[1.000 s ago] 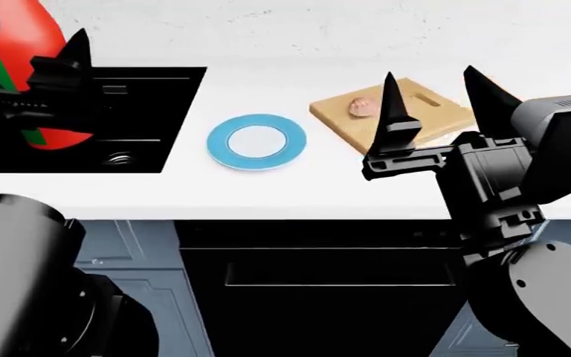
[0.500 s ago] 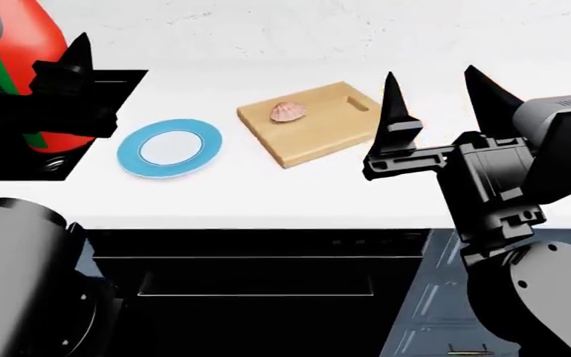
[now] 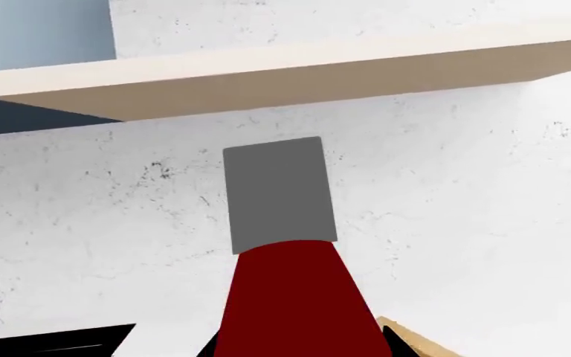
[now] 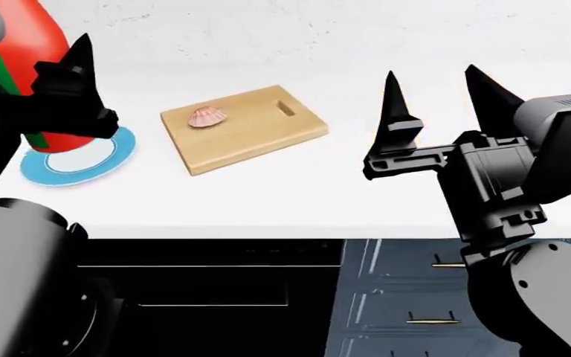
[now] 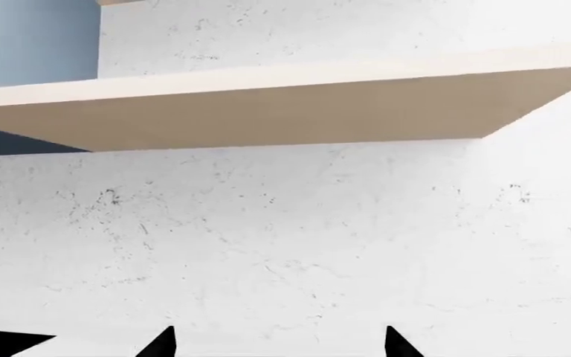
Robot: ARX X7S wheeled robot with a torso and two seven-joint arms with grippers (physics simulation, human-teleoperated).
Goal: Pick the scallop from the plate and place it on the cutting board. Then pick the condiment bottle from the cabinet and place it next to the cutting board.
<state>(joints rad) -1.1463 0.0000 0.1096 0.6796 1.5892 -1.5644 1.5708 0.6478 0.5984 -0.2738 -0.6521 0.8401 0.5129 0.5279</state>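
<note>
Counter (image 4: 265, 193): scallop (image 4: 207, 117) on cutting board (image 4: 244, 128), head-view only.

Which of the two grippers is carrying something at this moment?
The left gripper: it is shut on the red condiment bottle. The right gripper stands open and empty.

Speckled wall (image 5: 296, 238) — shelf (image 5: 265, 104) — fingertips (image 5: 160, 343)

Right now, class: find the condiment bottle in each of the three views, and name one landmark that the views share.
Head view: condiment bottle at the far left, held in the left end effector.
Left wrist view: bottom centre, grey cap above.
Right wrist view: not in it.
Shared landmark: the speckled white wall.
</note>
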